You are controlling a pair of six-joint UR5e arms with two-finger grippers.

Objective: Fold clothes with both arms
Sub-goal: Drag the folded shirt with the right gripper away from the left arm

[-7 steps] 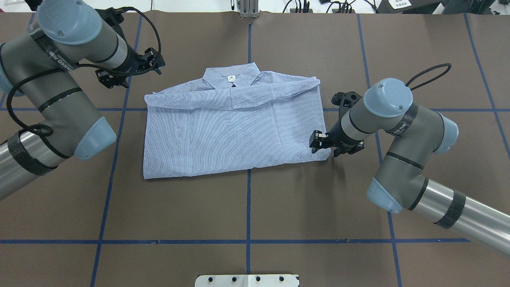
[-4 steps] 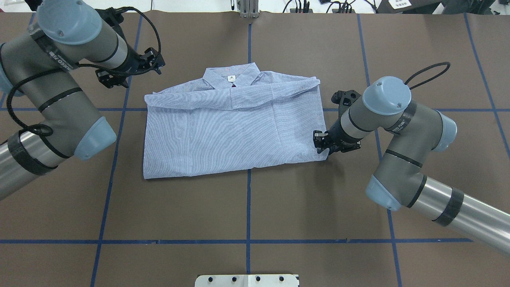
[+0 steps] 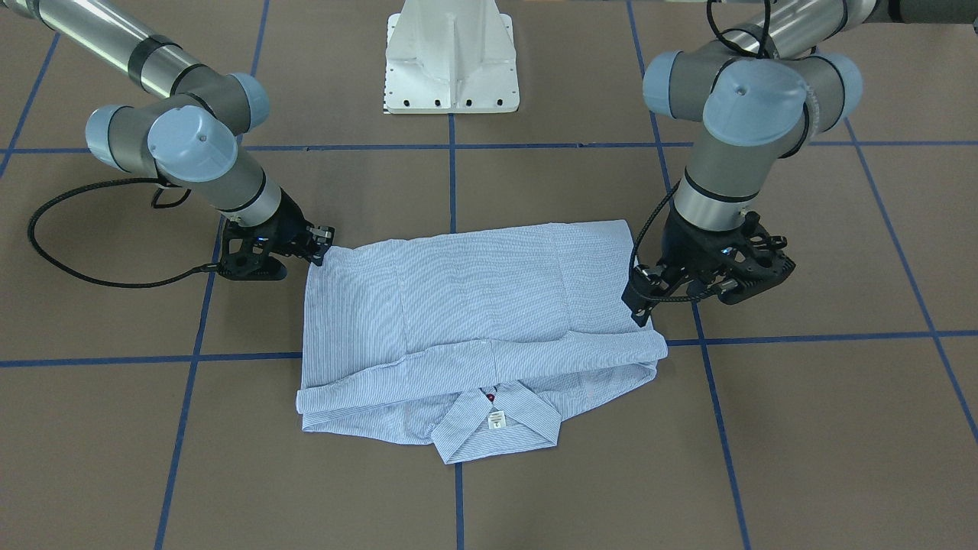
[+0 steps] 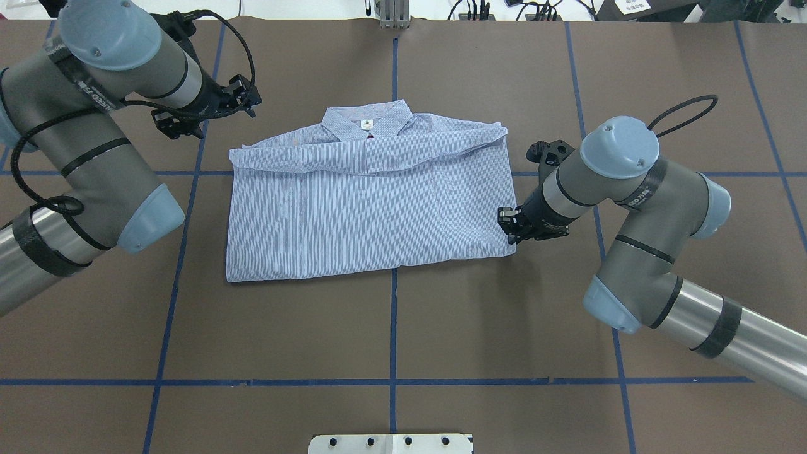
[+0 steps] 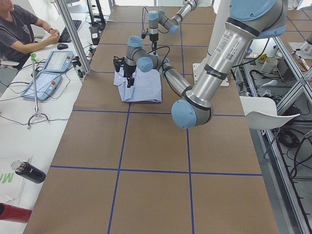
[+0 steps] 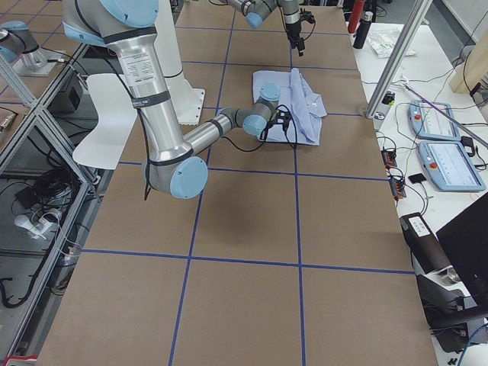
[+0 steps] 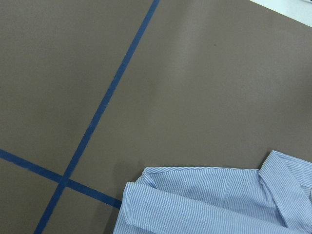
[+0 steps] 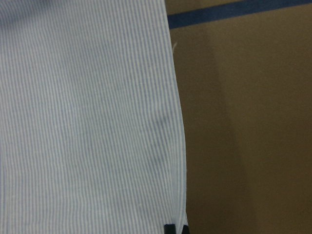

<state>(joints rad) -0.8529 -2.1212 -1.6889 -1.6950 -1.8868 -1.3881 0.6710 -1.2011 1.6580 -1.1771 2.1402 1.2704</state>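
Observation:
The light blue striped shirt [image 4: 372, 202] lies folded flat on the brown table, collar [image 4: 365, 121] on the far side and sleeves folded across the chest. My right gripper [image 4: 508, 229] sits low at the shirt's near right corner and is shut on its edge. In the right wrist view the shirt [image 8: 87, 122] runs down to a black fingertip [image 8: 169, 228]. In the front view the right gripper [image 3: 321, 248] touches that corner. My left gripper [image 4: 247, 93] hangs open above the table, off the far left shoulder. In the left wrist view, only the shirt [image 7: 209, 200] and bare table show.
Blue tape lines [image 4: 393, 315] divide the brown table into squares. The white pedestal base [image 3: 451, 69] stands at the robot's edge. A person [image 5: 19, 29] sits at a side desk with teach pendants [image 5: 46, 73], beyond the table's far edge.
The right gripper's fingers have come together on the shirt's near right edge, and that corner has drawn in slightly. The left arm has stayed almost still.

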